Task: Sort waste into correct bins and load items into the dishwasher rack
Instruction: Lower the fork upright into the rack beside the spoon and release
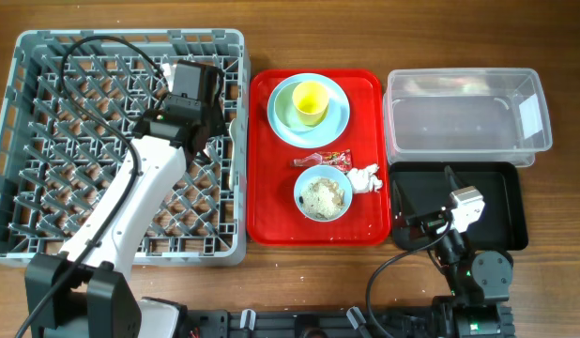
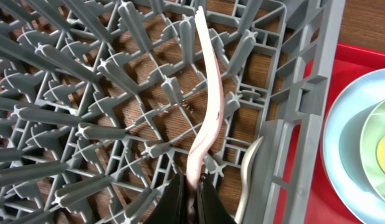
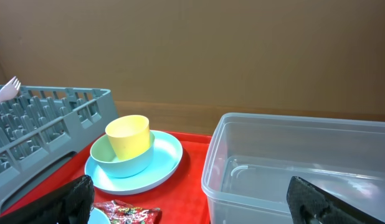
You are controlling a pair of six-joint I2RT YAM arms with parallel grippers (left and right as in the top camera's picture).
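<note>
My left gripper (image 2: 192, 186) is shut on the end of a pale pink plastic fork (image 2: 210, 93). It holds the fork over the right side of the grey dishwasher rack (image 1: 46, 56), close to the rack's right wall; in the overhead view the gripper (image 1: 221, 124) is there. The fork's tines show in the right wrist view (image 3: 9, 89). My right gripper (image 3: 192, 208) is open and empty, high over the black bin (image 1: 501, 202). The red tray (image 1: 271, 221) holds a yellow cup (image 1: 310, 101) in a green bowl on a light blue plate (image 1: 282, 131), a red wrapper (image 1: 325, 159), a crumpled tissue (image 1: 365, 176) and a blue bowl of food scraps (image 1: 323, 196).
A clear plastic bin (image 1: 464, 122) stands behind the black bin at the right. The rack's upright tines (image 2: 86, 130) fill its floor below the fork. A grey curved piece (image 2: 248, 177) lies at the rack's right wall.
</note>
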